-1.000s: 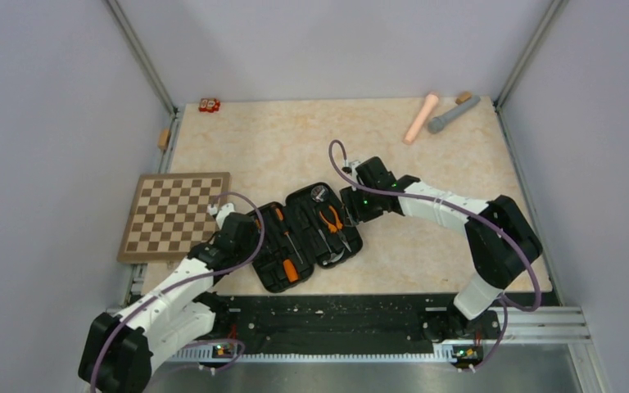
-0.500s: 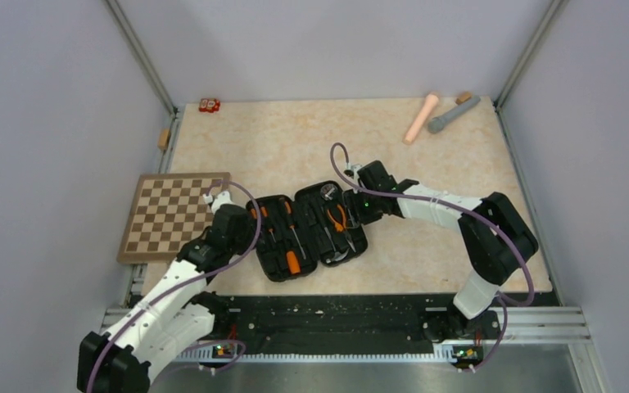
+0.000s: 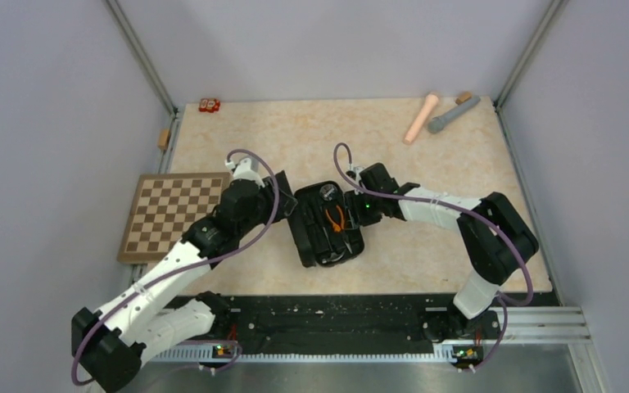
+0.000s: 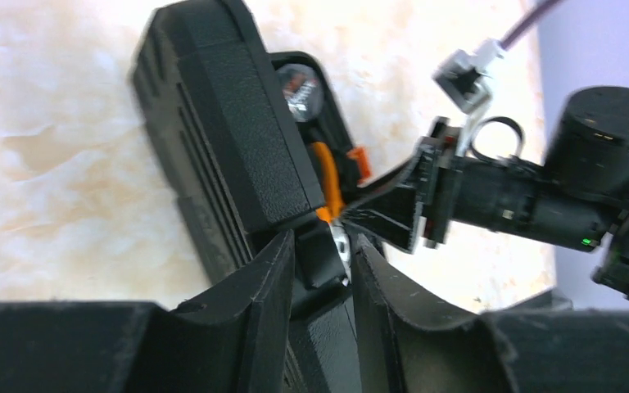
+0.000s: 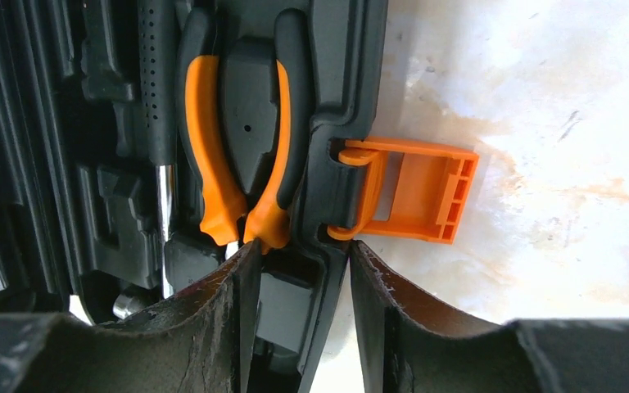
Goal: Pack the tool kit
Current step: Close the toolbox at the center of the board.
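The black rounded-rectangular plastic clamshell case [image 3: 328, 233] sits mid-desk [image 3: 426, 164]. Its base lies flat and its lid half [image 4: 229, 131] is tipped up steeply along the 9 o'clock side, over the hinge. The left hand [image 4: 321, 243] is pinched narrow on the lid's free rim. The right hand [image 5: 297, 255] is closed partway on the base rim at 3 o'clock, just beside the flat orange plastic latch [image 5: 414, 192], which lies folded out on the desk. The small orange-handled pliers [image 5: 205, 147] look seated in their moulded slot.

To my eye the step in hand is closing the lid. Done well, the left hand would swing the lid in an arc about the hinge toward 3 o'clock rather than drag it. The right would pin the base down, then clear out before the lid lands on it. Any tool standing proud would block the halves; I can't see the lid's own slots.
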Tool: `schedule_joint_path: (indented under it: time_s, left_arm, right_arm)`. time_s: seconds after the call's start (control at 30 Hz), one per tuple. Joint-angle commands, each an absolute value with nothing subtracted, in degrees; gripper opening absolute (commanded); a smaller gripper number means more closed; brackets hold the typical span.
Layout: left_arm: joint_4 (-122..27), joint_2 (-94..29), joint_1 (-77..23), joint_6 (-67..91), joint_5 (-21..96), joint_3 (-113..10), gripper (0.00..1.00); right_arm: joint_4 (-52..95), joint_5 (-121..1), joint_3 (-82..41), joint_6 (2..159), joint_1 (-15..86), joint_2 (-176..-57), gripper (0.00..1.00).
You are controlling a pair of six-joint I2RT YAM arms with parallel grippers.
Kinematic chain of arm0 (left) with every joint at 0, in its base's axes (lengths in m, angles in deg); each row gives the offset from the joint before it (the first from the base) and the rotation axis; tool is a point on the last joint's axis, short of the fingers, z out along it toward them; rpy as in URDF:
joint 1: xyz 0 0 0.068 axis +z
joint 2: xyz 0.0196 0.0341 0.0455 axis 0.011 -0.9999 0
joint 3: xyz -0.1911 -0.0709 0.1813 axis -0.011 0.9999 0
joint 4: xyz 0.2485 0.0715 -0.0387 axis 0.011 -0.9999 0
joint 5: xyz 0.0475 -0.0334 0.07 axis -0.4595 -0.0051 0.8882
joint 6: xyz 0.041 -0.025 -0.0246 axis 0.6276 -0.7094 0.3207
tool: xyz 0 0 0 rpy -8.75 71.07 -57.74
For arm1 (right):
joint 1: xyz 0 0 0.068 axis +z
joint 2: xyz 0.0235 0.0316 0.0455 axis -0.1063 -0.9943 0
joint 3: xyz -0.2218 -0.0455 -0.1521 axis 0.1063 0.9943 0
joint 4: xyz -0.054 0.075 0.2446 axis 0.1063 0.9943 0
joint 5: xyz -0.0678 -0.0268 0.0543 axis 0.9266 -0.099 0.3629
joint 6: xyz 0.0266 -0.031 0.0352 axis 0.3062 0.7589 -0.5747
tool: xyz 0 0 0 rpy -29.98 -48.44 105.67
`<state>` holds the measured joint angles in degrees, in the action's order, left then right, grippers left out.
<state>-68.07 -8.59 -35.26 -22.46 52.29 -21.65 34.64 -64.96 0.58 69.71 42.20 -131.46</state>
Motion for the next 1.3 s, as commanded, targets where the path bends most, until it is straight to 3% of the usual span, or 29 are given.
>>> schedule_joint_path:
  time_s: [0.0, 0.3, 0.53, 0.57, 0.63, 0.77, 1.07, 1.2, 1.27]
  left_arm:
    - [-61.8, -13.1, -39.4, -23.8, 48.4, -24.9, 0.37]
    - [-55.5, -23.3, -41.1, -22.9, 47.2, -29.1, 0.38]
    - [-53.1, -27.6, -41.1, -20.5, 46.1, -33.3, 0.44]
    - [-53.1, -28.1, -41.1, -19.9, 46.2, -34.0, 0.47]
    - [-53.2, -28.9, -41.1, -18.5, 46.1, -35.9, 0.54]
    - [-53.8, -30.7, -41.1, -16.0, 46.1, -38.5, 0.64]
    - [-54.8, -31.5, -41.0, -14.9, 52.1, -33.8, 0.62]
    - [-58.3, -34.2, -41.0, -14.8, 53.7, -31.4, 0.59]
    - [-60.3, -35.8, -40.9, -15.1, 53.9, -31.0, 0.57]
  right_arm:
    - [29.8, -71.1, 1.6, 66.8, 43.3, -131.6, 0.43]
    - [33.4, -64.2, -0.5, 67.1, 43.3, -124.4, 0.46]
    - [42.5, -42.1, -2.8, 66.8, 41.6, -115.8, 0.61]
    - [42.6, -41.0, -2.1, 66.4, 40.4, -114.6, 0.69]
    - [41.8, -42.2, -0.1, 65.6, 37.7, -112.9, 0.98]
    - [39.0, -44.6, 3.1, 65.1, 34.7, -109.8, 0.99]
    - [31.4, -58.0, 7.0, 63.6, 32.3, -109.4, 0.96]
    - [23.3, -69.3, 9.0, 59.2, 32.3, -113.2, 0.87]
    - [19.2, -73.8, 10.0, 56.2, 32.3, -116.1, 0.76]
